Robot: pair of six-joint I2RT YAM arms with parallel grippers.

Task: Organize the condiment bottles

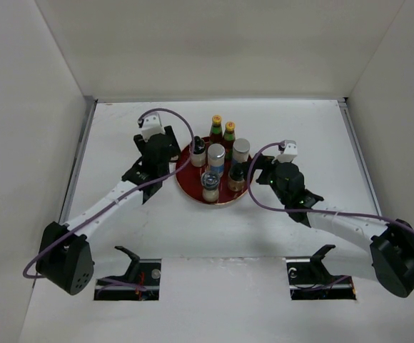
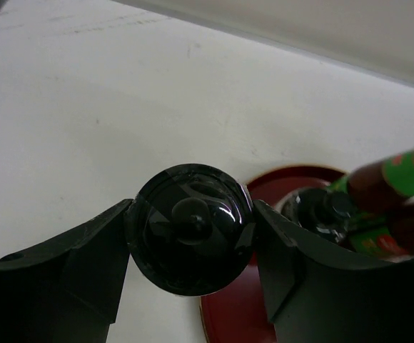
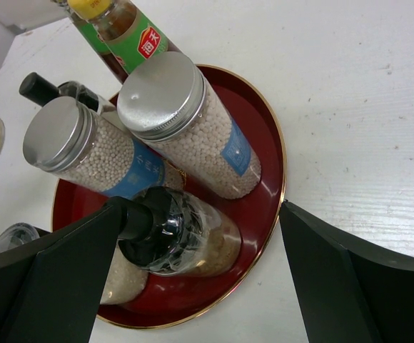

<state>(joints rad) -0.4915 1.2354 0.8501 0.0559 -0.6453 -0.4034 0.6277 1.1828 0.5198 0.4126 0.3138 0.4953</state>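
so in the overhead view seven of the eight bottles are bunched at the round red tray [image 3: 264, 136] in the middle of the white desk [image 1: 207, 236]. the left pincer [image 2: 190, 232] is clenched on a dark-capped shaker [image 1: 198, 150] just off the tray's upper left edge, and the left wrist view shows both fingers tight against the black cap. can't tell if its base sits on the desk or hangs above it. the right pincer [image 3: 201, 214] is released, jaws wide, one on each side of a second shaker [image 3: 175, 232] at the right side of the tray. its cap is right up by the finger on the left of the right wrist frame, can't tell if they touch. behind that one the two silver-lidded jars [image 3: 160, 93] stand side by side, with pale beads inside and blue labels. the two red sauce bottles [image 1: 216, 128] with yellow caps stand close together at the top edge of the tray. a third shaker [image 1: 210, 184] is at the bottom of the tray, nearest the arm bases.
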